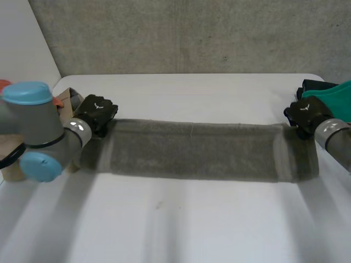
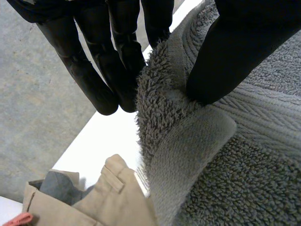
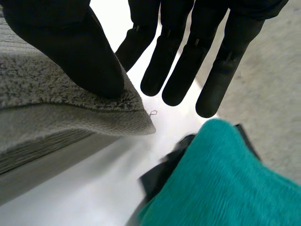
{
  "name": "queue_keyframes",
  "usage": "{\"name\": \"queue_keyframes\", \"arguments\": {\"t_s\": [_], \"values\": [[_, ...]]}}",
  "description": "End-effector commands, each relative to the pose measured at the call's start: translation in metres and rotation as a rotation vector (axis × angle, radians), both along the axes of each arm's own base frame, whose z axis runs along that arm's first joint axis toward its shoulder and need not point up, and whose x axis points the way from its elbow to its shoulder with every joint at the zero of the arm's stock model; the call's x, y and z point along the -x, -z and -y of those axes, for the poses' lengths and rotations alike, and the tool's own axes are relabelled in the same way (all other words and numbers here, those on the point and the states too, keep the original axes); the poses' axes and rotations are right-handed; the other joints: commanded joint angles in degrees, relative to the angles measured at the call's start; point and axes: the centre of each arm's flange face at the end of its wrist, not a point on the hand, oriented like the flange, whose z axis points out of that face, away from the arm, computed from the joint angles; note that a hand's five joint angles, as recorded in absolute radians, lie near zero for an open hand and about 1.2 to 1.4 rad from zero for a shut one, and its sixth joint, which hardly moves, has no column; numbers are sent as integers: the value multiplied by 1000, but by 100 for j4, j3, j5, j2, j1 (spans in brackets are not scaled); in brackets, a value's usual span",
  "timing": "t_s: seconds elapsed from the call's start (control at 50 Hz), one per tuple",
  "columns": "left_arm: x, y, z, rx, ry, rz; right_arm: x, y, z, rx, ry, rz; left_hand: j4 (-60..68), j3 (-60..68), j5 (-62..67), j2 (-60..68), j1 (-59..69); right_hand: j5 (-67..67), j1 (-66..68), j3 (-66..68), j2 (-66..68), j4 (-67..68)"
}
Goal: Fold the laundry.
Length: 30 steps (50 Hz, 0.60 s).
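A grey towel (image 1: 192, 150), folded into a long strip, stretches across the white table (image 1: 192, 224) between both hands. My left hand (image 1: 96, 112) is at the strip's far left corner. In the left wrist view the thumb (image 2: 235, 52) pinches the towel (image 2: 225, 165) corner against the straight fingers (image 2: 94, 80). My right hand (image 1: 306, 112) is at the far right corner. There the thumb (image 3: 70, 47) presses the towel (image 3: 47, 108) corner a little above the table, and the straight fingers (image 3: 188, 56) reach past its tip.
A tan garment (image 1: 64, 101) (image 2: 103, 197) lies just left of the left hand, with something red (image 1: 4, 85) beside it. A teal cloth (image 1: 334, 96) (image 3: 225, 179) on a dark one (image 3: 160, 176) sits beside the right hand. A concrete wall stands behind the table's far edge.
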Motion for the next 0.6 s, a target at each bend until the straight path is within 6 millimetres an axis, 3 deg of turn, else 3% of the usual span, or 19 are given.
{"name": "queue_keyframes", "arguments": {"t_s": [0.02,0.18,0.2,0.24,0.26,0.34,0.42,0.5,0.6], "values": [[17,14,27,48,-14,3,-11,14,31,116,-14,37,1152,1180,1335,1137,1280,1188,1442,1175,1234,1139],[28,27,45,82,-42,5,-29,30,62,225,-38,85,1152,1180,1335,1137,1280,1188,1442,1175,1234,1139],[31,29,46,85,-41,8,-31,36,66,218,-37,84,-1444,-1416,-1261,-1459,-1316,103,357,90,149,55],[33,31,45,85,-44,5,-33,44,67,197,-31,76,-5320,-5292,-5136,-5334,-5192,-5396,-5143,-5409,-5350,-5445],[34,31,45,87,-42,4,-33,48,68,185,-22,68,-5848,-5820,-5665,-5863,-5720,-5812,-5558,-5825,-5766,-5861],[39,21,41,110,-47,-4,-26,46,72,162,65,31,-5848,-5820,-5665,-5863,-5720,-5812,-5558,-5825,-5766,-5861],[35,0,37,139,-78,-34,-15,26,68,138,129,75,-5848,-5820,-5665,-5863,-5720,-5812,-5558,-5825,-5766,-5861],[28,-23,25,152,-96,-98,-8,-10,56,120,159,201,-5848,-5820,-5665,-5863,-5720,-5812,-5558,-5825,-5766,-5861],[23,-41,4,137,-86,-159,1,-31,28,26,181,243,-5848,-5820,-5665,-5863,-5720,-5812,-5558,-5825,-5766,-5861]]}}
